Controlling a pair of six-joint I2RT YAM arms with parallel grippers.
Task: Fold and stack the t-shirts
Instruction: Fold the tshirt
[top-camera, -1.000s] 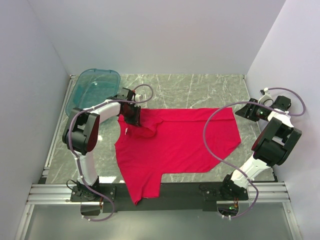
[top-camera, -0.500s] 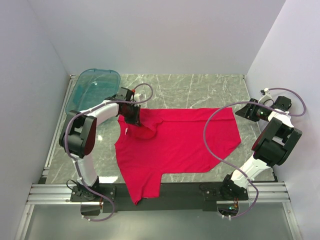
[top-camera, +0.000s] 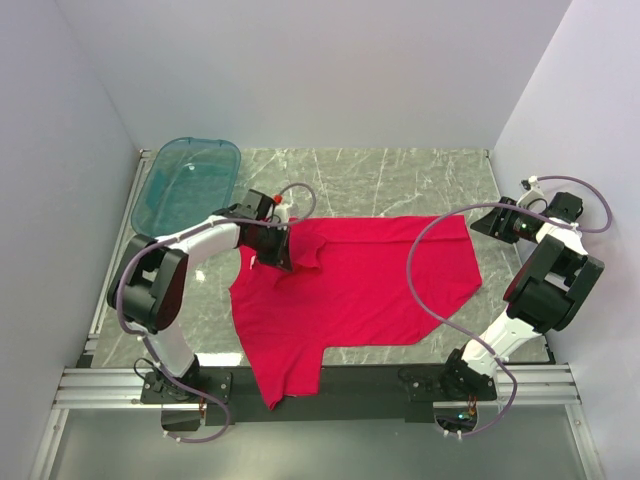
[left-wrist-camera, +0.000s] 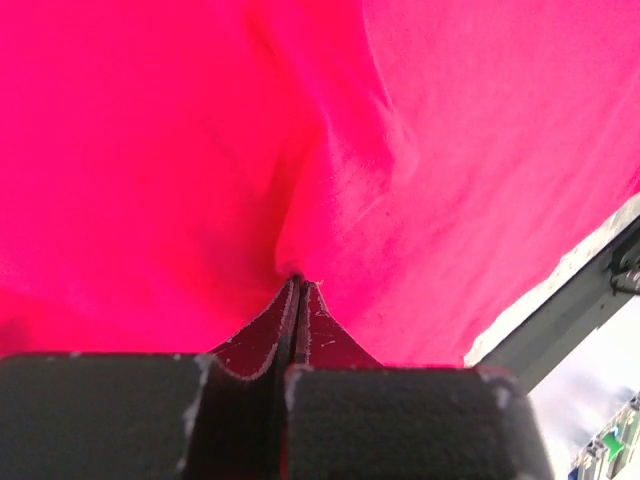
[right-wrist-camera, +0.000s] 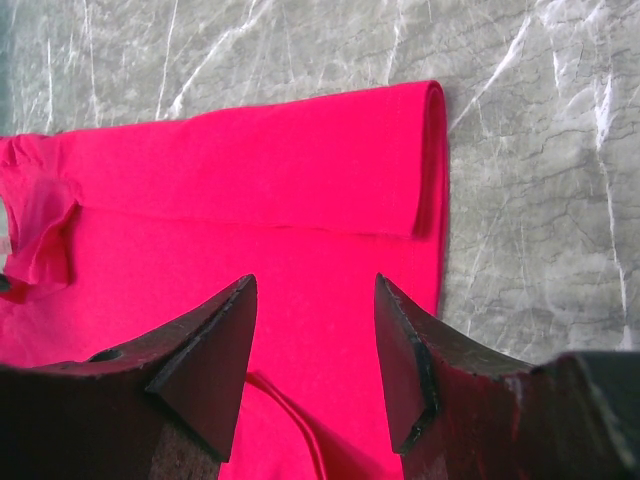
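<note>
The red t-shirt (top-camera: 360, 285) lies spread over the middle of the marble table, its far edge folded over in a band and one part hanging over the near edge. My left gripper (top-camera: 283, 252) is at the shirt's far left corner, shut on a bunched fold of the red fabric; in the left wrist view the closed fingertips (left-wrist-camera: 298, 285) pinch the cloth (left-wrist-camera: 430, 150). My right gripper (top-camera: 497, 221) is open and empty at the table's right side. In the right wrist view its jaws (right-wrist-camera: 315, 300) stand apart above the shirt (right-wrist-camera: 250, 170).
A translucent teal plastic tub (top-camera: 187, 180) stands at the far left of the table, just behind the left arm. White walls close in the left, back and right. A metal rail (top-camera: 320, 385) runs along the near edge.
My left gripper has moved right and a little nearer, dragging the gathered shirt corner inward over the shirt. The right arm has not moved.
</note>
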